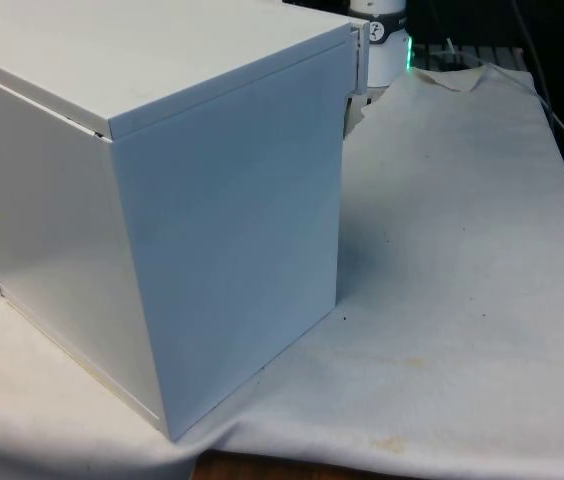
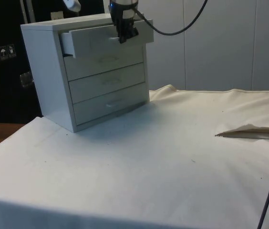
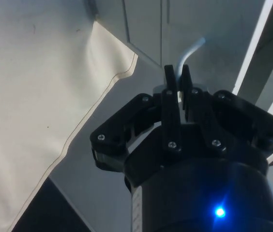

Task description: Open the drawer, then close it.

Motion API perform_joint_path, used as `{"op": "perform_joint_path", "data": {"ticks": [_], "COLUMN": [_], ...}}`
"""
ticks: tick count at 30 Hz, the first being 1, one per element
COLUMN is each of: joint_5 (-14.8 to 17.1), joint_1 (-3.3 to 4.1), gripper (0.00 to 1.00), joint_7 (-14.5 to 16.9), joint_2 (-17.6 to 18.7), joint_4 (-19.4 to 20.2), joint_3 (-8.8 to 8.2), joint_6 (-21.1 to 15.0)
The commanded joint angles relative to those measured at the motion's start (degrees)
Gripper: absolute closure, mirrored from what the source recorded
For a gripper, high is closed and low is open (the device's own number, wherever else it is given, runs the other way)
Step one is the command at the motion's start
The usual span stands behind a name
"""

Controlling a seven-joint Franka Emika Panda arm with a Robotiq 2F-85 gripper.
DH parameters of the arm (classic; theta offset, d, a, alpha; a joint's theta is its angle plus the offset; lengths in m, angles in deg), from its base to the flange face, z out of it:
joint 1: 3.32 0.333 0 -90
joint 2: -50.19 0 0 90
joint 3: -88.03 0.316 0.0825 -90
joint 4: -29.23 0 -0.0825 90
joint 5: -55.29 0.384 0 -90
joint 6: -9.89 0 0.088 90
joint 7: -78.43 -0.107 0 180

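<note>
The claw (image 2: 126, 34) is pinched nearly closed on the thin handle (image 3: 189, 53) of the top drawer (image 2: 103, 40), which stands partly pulled out of the white chest (image 2: 53, 67) at the far end of the cloth-covered worktop (image 2: 172, 157). This looks like the opening step, well along. Next, either a little more straight pull or a level push back in.
</note>
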Motion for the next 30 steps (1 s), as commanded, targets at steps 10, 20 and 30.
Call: {"op": "perform_joint_path", "data": {"ticks": [10, 20, 30], "joint_5": [-2.01, -1.15, -0.92], "joint_1": [-0.17, -0.11, -0.11], "gripper": [1.0, 1.0, 1.0], "joint_7": [-1.55, -1.38, -1.66], "joint_2": [-3.72, -6.02, -9.68], "joint_4": [2.98, 4.47, 7.16], "joint_3": [1.72, 3.67, 5.84], "joint_6": [2.64, 5.21, 8.25]}}
